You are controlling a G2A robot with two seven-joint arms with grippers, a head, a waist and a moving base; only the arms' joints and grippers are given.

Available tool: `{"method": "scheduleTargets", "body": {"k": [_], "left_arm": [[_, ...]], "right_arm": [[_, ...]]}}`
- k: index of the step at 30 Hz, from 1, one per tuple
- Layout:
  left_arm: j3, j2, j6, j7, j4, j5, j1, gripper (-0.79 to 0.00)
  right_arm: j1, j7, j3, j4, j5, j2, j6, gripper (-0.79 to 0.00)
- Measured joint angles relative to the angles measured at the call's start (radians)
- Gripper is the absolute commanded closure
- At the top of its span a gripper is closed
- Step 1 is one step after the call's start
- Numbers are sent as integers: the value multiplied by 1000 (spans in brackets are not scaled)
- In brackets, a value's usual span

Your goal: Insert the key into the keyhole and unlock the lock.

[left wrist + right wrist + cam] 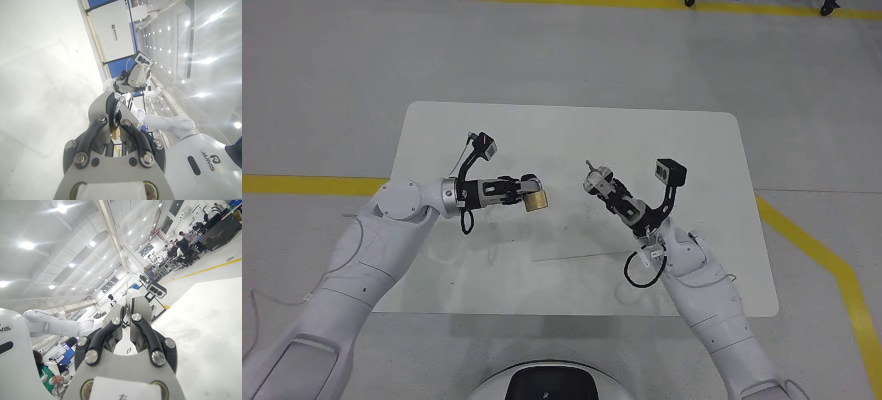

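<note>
The left gripper [530, 190] is clamped on a brass padlock with a silver shackle [536, 201], held just left of centre in the top view. The right gripper [594, 182], just right of centre, is closed on a thin silver metal key [128, 300], with a gap left between the two. Alignment is judged to be the step in hand: the key tip must next be lined up with the keyhole, which cannot be seen, and pushed in before any turn. A white, round-cornered tabletop [662, 140] is seen beneath, on a grey floor marked with yellow lines [302, 185].
</note>
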Motion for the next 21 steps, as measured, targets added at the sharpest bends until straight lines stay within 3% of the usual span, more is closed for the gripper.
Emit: {"method": "scheduleTargets", "body": {"k": [4,6,10,13,15,19,21], "left_arm": [[0,-1,6,5,0,-6,2,0],[6,-11,63,10,22,-63,-8,0],[36,-44,399,-52,162,-325,-129,0],[71,-69,566,12,246,-322,-191,0],[93,-82,632,29,290,-315,-223,0],[157,-117,732,66,366,-269,-296,0],[184,-134,746,72,387,-258,-317,0]], "right_arm": [[0,0,0,0,0,0,0,0],[-5,-6,-2,-8,3,-1,12,0],[-45,-31,10,-52,75,1,50,0],[-97,-28,42,-95,155,10,61,0],[-121,-9,50,-113,220,14,120,0],[-125,107,62,-157,410,24,391,0],[-128,135,80,-177,451,29,460,0]]}}
